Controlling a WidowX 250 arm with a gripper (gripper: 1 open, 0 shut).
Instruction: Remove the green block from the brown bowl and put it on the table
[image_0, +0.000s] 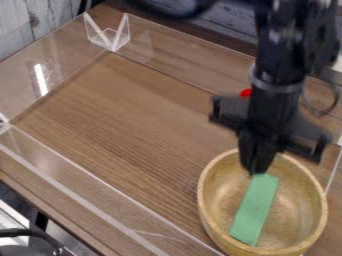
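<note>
Camera view: inside the brown bowl (214, 205) the green block (254, 210) leans on the wall, its upper end just below the clenched gripper (258, 165).

Colours: green, tan, brown, black, red.
Light-green block (254, 211); light-tan wooden bowl (218, 214); brown wood-grain table (127, 115); clear acrylic walls (40, 75); black gripper (258, 167); red toy (245, 94) behind.
</note>
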